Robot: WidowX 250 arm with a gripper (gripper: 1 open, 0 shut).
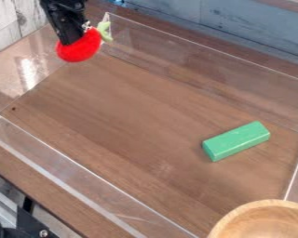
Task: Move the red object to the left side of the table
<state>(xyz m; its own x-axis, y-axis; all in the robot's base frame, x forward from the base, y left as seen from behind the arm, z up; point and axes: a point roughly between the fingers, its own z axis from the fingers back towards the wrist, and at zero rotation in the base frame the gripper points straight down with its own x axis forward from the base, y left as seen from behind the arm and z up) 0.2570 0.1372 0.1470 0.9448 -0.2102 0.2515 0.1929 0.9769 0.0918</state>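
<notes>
The red object [77, 48], a small fuzzy red ball with a green leafy stem, hangs above the far left corner of the dark wood-grain table [152, 121]. My black gripper [71, 35] comes down from the top edge and is shut on the red object's top. The fingertips are mostly hidden by the toy.
A green rectangular block [235, 141] lies on the right side of the table. The rim of a light wooden bowl [266, 223] shows at the bottom right corner. Clear acrylic walls [46, 153] border the tabletop all round.
</notes>
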